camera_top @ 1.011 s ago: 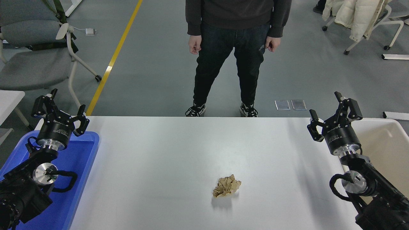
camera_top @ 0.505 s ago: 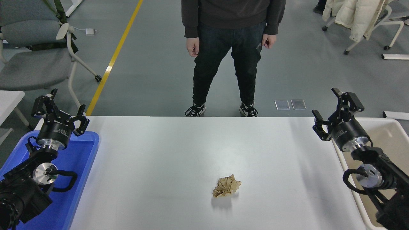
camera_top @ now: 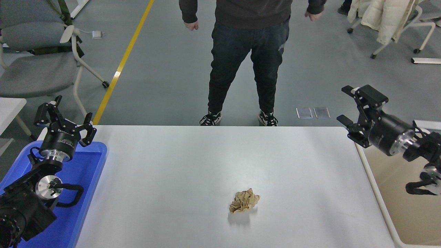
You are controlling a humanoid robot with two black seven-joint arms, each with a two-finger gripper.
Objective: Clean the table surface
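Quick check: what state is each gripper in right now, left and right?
Left gripper: open, empty, parked above the blue tray.
Right gripper: open, empty, raised at the table surface's far right corner.

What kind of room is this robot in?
Probably a robot test lab or workshop, not a home. The floor is bare grey with a painted yellow line, grey rolling office chairs stand around, and a person in dark clothes stands watching across the big white table surface.
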